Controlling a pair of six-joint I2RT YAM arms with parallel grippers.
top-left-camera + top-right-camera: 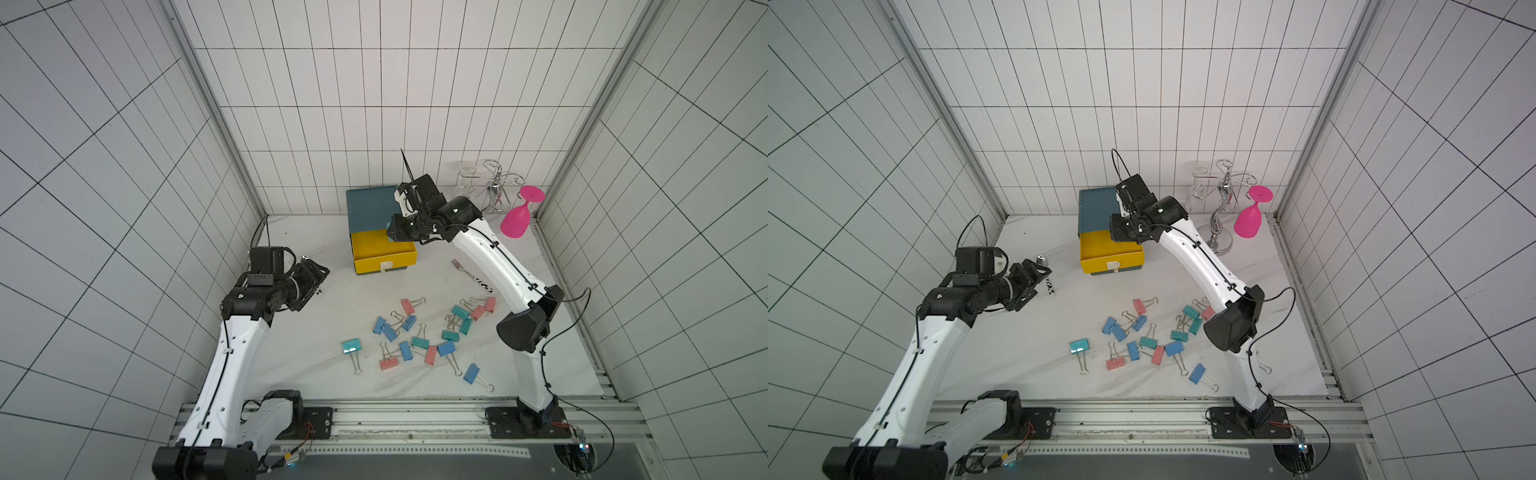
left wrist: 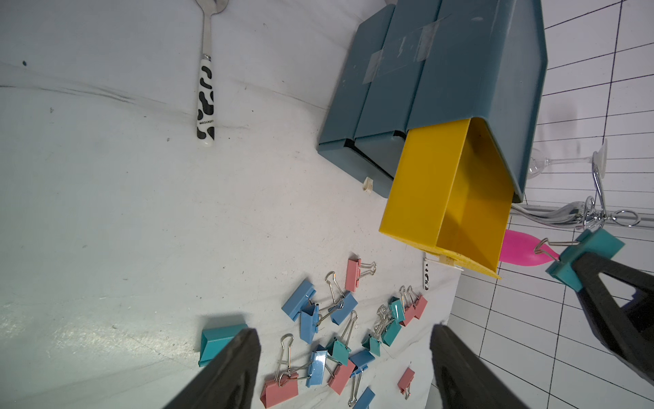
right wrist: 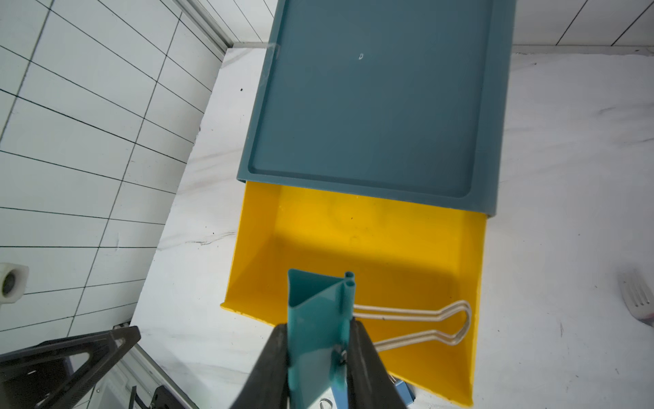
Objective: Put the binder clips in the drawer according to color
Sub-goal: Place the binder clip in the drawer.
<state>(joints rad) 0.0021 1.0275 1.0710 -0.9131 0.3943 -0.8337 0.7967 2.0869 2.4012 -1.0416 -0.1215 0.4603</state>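
Right gripper: clamped on a teal clip; above the open yellow drawer
Left gripper: jaws apart; empty; left
Binder clips: scattered near

**White marbled table, loosely littered**

We see the table carrying a blue drawer cabinet at frame centre, scattered binder clips below it, a fork centre-right, a spoon centre-left, a chrome rack right of the cabinet

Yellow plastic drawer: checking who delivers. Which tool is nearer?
Right. The right tool, shut on a teal binder clip, hangs over the yellow plastic drawer; the left tool sits apart, open.
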